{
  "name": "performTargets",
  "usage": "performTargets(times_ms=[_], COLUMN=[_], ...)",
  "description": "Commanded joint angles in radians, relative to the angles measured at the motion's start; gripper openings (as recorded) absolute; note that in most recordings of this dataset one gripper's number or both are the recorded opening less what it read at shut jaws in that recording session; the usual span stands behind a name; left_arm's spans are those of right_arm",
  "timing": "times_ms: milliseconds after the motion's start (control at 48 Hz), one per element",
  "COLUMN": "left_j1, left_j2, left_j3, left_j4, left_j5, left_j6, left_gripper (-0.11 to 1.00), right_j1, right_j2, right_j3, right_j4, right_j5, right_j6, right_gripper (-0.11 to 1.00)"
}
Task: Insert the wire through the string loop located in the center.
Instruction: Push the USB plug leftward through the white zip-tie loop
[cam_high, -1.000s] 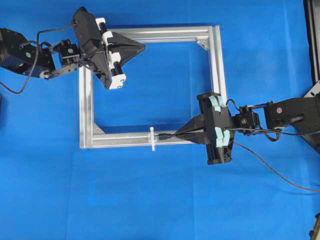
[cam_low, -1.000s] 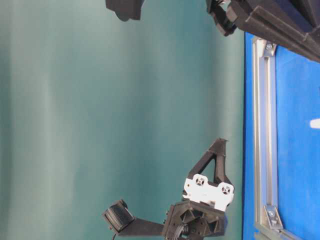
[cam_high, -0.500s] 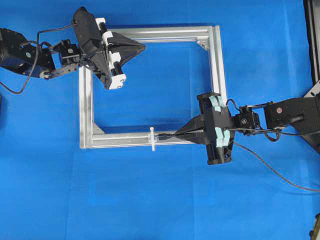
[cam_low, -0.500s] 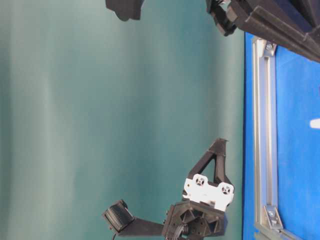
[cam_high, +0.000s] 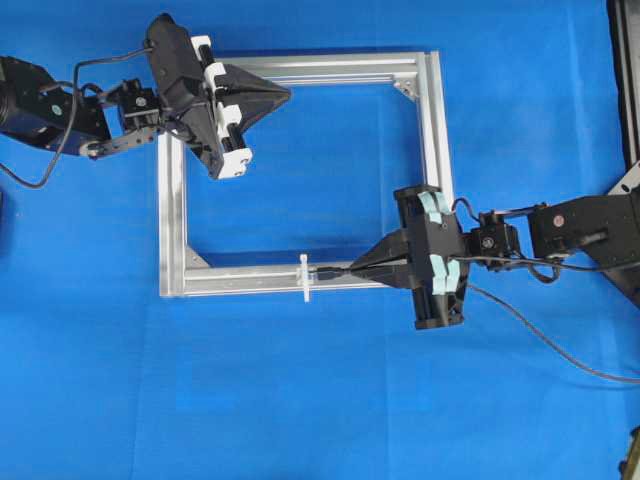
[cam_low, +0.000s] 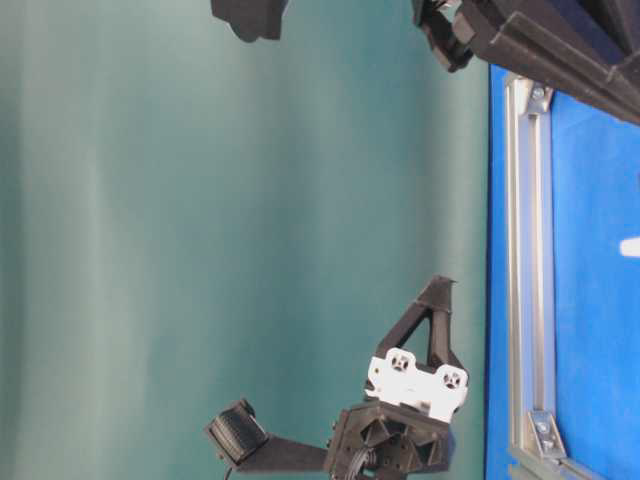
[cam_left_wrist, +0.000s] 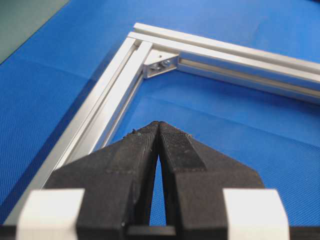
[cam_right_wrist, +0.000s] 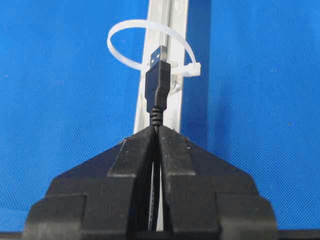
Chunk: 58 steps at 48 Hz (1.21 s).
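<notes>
A: Report the position of the wire (cam_right_wrist: 157, 85).

B: It is clamped between the closed fingers of the right gripper (cam_high: 352, 270), plug end protruding forward. The plug tip sits at the mouth of the string loop (cam_right_wrist: 150, 47), which stands on the near bar of the aluminium frame (cam_high: 430, 130).

A: And the left gripper (cam_left_wrist: 159, 131)?

B: Fingers pressed together, holding nothing, above the blue mat (cam_high: 300, 400) inside the frame's far bar

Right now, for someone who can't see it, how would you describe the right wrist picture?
The black right hand pinches a thin black wire whose USB plug tip points into a white plastic tie loop standing on a silver aluminium frame bar over blue cloth.
</notes>
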Motion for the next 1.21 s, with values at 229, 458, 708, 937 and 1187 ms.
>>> performTargets(times_ms=[229, 458, 708, 937, 1187], left_j1=[0.002, 0.0, -0.002, -0.002, -0.003], left_j2=[-0.031, -0.031, -0.031, -0.031, -0.031], left_j3=[-0.008, -0.008, -0.009, -0.008, -0.009], left_j4=[0.003, 0.002, 0.002, 0.003, 0.002], left_j5=[-0.006, -0.006, -0.006, -0.006, -0.006], left_j6=[0.0, 0.0, 0.0, 0.0, 0.0], left_gripper=[0.0, 0.0, 0.0, 0.0, 0.0], right_j1=[0.0, -0.002, -0.002, 0.0, 0.0], right_j2=[-0.023, -0.023, -0.023, -0.023, -0.015], right_j3=[-0.006, -0.006, -0.006, -0.008, -0.018], right_j4=[0.003, 0.003, 0.003, 0.003, 0.003], right_j5=[-0.011, -0.011, -0.011, -0.011, -0.011], right_j6=[0.0, 0.0, 0.0, 0.0, 0.0], right_gripper=[-0.03, -0.03, -0.03, -0.03, -0.03])
